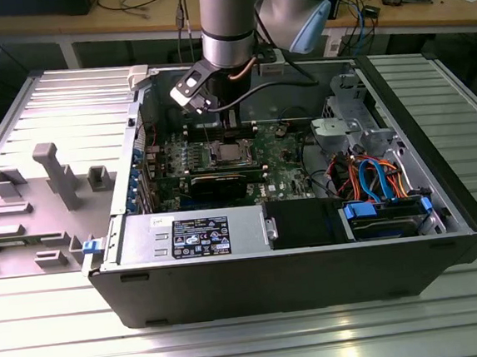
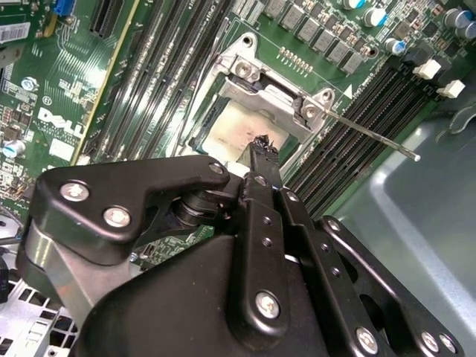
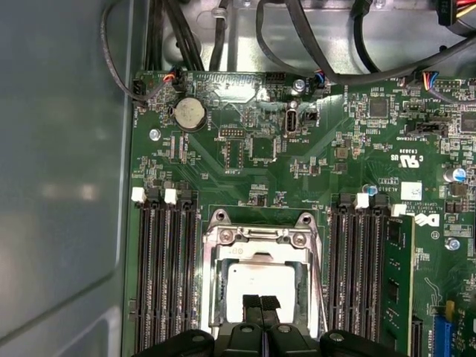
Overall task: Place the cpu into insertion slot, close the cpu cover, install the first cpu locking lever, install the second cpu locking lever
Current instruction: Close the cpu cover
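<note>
The black two-fingered gripper (image 3: 260, 306) is pressing its fingertips together with nothing between them, and it is hanging right above the small flat square cpu with the pale silver-grey metal top (image 3: 256, 281); whether the tips are touching it is hard to tell. The cpu is lying in the square silver-rimmed insertion slot (image 3: 209, 262), and the thin silvery cut-out frame of the cpu cover (image 3: 256, 249) is lying flat around its edges. In the second wrist view, a thin silvery wire lever (image 2: 372, 135) is reaching out from a corner of the socket over the long black memory slots (image 2: 349, 111). Beyond, the green motherboard (image 3: 245, 156) is carrying a round silver coin cell (image 3: 189, 114), all sitting inside the open black computer case (image 1: 313, 264).
</note>
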`<action>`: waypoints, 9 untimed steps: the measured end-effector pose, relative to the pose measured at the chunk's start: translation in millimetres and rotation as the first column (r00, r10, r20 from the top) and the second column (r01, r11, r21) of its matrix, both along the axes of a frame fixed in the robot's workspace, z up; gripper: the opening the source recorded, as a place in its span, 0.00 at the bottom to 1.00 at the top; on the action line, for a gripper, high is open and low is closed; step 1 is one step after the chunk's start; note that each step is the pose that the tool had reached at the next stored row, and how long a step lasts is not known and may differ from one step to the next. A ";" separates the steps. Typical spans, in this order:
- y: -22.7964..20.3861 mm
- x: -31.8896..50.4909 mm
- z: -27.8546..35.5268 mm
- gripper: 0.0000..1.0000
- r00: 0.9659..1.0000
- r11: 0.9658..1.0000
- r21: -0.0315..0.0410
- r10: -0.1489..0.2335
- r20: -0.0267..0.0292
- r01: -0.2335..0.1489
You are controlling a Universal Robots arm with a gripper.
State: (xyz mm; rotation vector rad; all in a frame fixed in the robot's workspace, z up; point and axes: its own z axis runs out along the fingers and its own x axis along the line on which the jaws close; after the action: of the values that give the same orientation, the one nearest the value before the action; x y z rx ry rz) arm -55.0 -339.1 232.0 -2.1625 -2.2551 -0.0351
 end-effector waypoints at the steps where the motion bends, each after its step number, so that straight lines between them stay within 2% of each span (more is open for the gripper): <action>1: 0.0 -1.5 -0.4 0.11 1.000 1.000 0.000 0.001 0.000 -0.001; 9: 0.0 -15.1 -11.2 0.11 1.000 1.000 0.002 0.013 0.000 -0.013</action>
State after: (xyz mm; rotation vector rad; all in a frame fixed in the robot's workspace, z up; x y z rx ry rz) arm -70.0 -339.1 220.8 -2.1466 -2.2681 -0.0371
